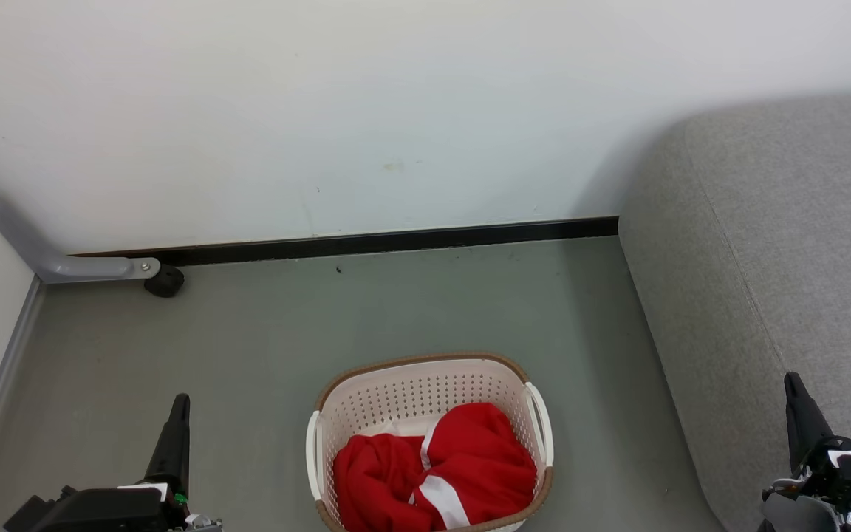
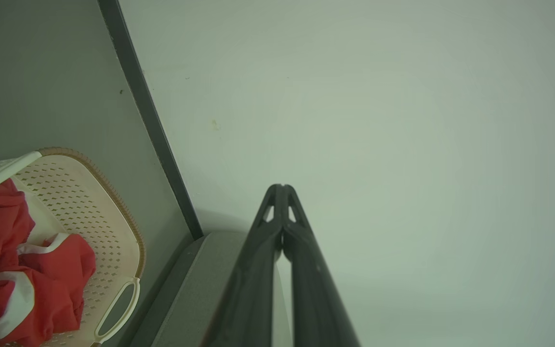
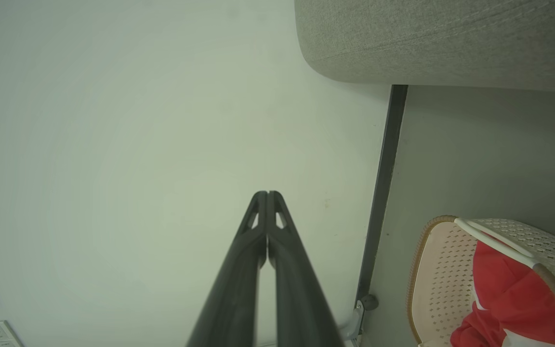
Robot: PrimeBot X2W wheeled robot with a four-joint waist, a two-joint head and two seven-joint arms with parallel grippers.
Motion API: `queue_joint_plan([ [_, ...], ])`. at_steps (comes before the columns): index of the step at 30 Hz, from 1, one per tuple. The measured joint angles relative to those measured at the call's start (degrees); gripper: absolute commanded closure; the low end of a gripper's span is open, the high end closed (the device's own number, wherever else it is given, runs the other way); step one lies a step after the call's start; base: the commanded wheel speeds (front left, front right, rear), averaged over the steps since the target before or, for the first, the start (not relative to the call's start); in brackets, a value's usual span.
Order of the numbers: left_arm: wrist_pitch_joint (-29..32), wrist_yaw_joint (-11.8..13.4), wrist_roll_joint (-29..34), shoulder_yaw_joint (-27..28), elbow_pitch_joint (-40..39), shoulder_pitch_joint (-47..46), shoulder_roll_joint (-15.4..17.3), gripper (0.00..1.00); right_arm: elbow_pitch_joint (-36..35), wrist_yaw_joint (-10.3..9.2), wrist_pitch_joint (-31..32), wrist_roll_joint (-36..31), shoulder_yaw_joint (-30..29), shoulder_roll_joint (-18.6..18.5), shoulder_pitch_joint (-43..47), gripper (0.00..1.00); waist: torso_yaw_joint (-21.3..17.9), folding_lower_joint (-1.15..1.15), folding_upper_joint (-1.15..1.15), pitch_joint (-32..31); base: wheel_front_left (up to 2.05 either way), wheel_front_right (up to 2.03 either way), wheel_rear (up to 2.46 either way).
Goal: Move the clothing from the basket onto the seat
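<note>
Red clothing with white stripes lies crumpled in the cream perforated basket, which stands on the grey floor at the bottom centre of the head view. The light grey seat fills the right side. My left gripper is shut and empty at the lower left, well left of the basket. My right gripper is shut and empty at the lower right, over the seat's front edge. The left wrist view shows the clothing in the basket; the right wrist view shows the basket, clothing and seat.
A white wall with a black skirting strip runs behind the basket. A grey metal leg with a black foot sits at the back left by a pale panel. Bare grey floor surrounds the basket.
</note>
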Motion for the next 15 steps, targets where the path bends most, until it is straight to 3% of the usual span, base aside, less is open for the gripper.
queue_joint_plan([
  [15, 0.0, 0.0, 0.0, 0.0, 0.0, 0.0, 0.0, 1.0, 0.0, 0.0, 0.0, 0.0, 0.0, 0.0, 0.0, 1.0, 0.0, 0.0, 0.0, 0.0, 0.0, 0.0, 0.0],
])
